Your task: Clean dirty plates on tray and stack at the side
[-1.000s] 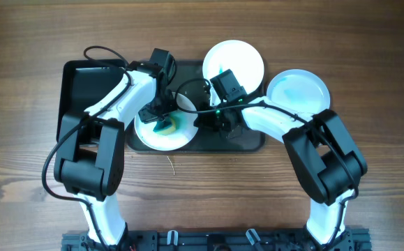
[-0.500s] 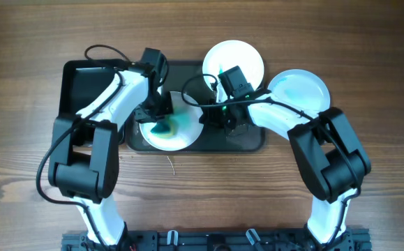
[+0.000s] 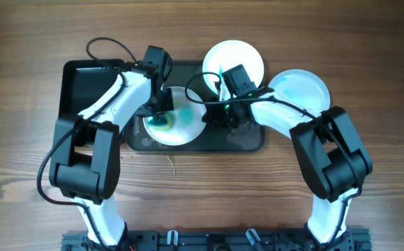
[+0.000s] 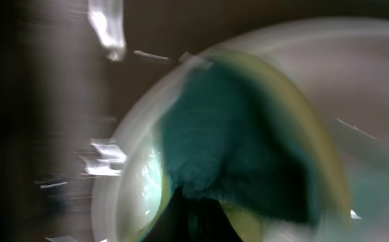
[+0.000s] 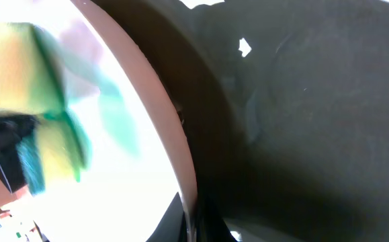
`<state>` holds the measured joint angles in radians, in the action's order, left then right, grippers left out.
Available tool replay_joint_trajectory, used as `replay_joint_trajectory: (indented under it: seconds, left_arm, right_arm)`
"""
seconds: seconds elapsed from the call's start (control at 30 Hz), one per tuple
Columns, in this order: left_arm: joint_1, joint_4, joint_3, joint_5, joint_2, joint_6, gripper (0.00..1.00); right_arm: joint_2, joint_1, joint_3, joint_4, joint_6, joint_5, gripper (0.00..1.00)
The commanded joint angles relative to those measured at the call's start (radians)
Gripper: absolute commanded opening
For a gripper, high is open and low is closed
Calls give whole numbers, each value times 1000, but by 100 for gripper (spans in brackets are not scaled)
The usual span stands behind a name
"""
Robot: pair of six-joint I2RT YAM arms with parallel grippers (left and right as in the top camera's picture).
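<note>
Overhead: left hand (image 3: 161,115) is clenched on a yellow-and-teal sponge (image 3: 164,125), which is pressed onto the dirty plate (image 3: 188,131) directly below it, left of the plate's centre. A teal smear (image 3: 182,115) sits just right of the sponge. Right hand (image 3: 221,118) is clamped on the same plate's right rim; in the right wrist view the rim runs straight down into its fingertips. The plate is face up and round, so it has no long axis; I can't tell whether it is tilted. It lies on the left half of the tray (image 3: 252,141), whose long axis runs left-right. A second plate (image 3: 242,52) is at the tray's far edge. A third plate (image 3: 303,87) is just beside it, on the tabletop (image 3: 369,42). Both are teal-marked. Left wrist view is blurred.
</note>
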<state>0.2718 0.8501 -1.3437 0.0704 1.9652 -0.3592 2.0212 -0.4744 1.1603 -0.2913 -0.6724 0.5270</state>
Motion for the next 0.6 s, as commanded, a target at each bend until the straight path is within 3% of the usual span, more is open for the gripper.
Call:
replay_joint_trajectory:
  seconds: [0.0,0.07,0.17,0.43,0.57]
  left_arm:
    - [-17,56,-40,372,-13,-178,4]
    - [-13,84,-40,329,-13,-181,4]
    - [1,119,-39,154,-13,-159,4]
    - [37,123,-39,-486,-13,209,4]
    - [42,86,-39,-519,-13,233,4]
  right_arm:
    - [13,10,-12,-6,-8,-57,4]
    - [13,10,-12,-6,-9,-57,4]
    - [13,10,-12,-6,-9,-56,4]
    - [13,10,-12,-6,-9,-56,4]
    - [13,10,-12,-8,-9,-56,4]
